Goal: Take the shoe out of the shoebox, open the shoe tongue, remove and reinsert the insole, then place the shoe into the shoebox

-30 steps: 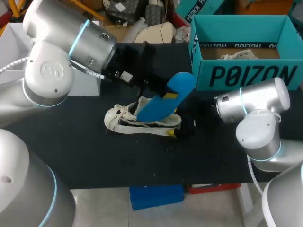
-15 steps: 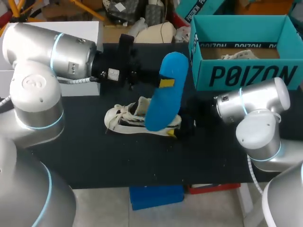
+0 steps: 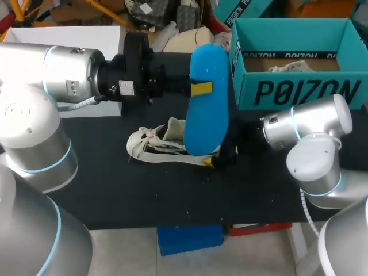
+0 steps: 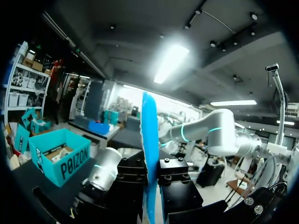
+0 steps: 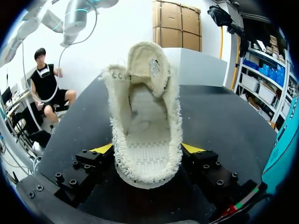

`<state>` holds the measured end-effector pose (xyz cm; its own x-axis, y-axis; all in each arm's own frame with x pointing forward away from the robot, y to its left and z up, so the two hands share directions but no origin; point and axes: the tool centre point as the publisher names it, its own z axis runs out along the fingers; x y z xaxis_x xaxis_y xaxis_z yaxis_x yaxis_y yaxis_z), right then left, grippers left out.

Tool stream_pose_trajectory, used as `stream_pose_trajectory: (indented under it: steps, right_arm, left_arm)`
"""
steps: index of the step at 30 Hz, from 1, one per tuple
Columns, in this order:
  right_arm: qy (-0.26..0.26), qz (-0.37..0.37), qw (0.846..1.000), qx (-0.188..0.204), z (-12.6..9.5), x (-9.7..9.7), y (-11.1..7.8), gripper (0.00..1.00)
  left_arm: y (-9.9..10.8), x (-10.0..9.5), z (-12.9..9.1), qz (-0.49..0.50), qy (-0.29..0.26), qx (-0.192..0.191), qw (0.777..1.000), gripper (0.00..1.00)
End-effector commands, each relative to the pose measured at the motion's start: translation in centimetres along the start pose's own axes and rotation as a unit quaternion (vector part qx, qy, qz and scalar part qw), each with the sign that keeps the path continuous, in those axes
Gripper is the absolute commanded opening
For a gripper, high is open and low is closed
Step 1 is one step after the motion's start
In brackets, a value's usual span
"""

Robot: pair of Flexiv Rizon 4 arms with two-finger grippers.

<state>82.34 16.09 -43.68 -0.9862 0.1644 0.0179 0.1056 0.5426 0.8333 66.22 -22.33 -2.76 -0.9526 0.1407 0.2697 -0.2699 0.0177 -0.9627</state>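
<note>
While the right gripper [image 5: 147, 150] clamps the heel of the cream shoe [image 5: 145, 107] from both sides on the black table [image 3: 115, 184], tongue raised, the left gripper [image 3: 200, 88] grips the blue insole [image 3: 207, 118] near its middle, holding it upright with its lower end well above the shoe. The teal shoebox [image 3: 299, 89] stands open at the far right.

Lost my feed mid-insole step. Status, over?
Left gripper shut on blue insole, held above shoe. Right gripper shut on shoe's heel, shoe on table, tongue back. Nothing across the shoe's opening.
</note>
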Motion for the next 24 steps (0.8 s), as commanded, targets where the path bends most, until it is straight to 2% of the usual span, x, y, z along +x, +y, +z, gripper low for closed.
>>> stream_pose_trajectory:
  steps: [1, 16, 20, 24]
  right_arm:
    - [0.0, 0.001, 1.0, 0.001, 0.3, 0.1, -0.3, 0.0]
    - [0.0, 0.001, 1.0, 0.001, 0.3, 0.1, -0.3, 0.0]
    - [0.0, 0.001, 1.0, 0.001, 0.3, 0.1, -0.3, 0.0]
    - [0.0, 0.001, 1.0, 0.001, 0.3, 0.1, -0.3, 0.0]
  left_arm:
    - [-2.2, 0.9, 0.1, 0.005, 0.001, 0.003, 1.0, 0.0]
    - [-7.2, 6.4, 2.7, 0.019, 0.058, 0.027, 0.998, 0.0]
    - [-7.7, 7.5, 3.1, 0.028, 0.062, 0.032, 0.997, 0.0]
    - [-7.7, 7.5, 3.1, 0.028, 0.062, 0.032, 0.997, 0.0]
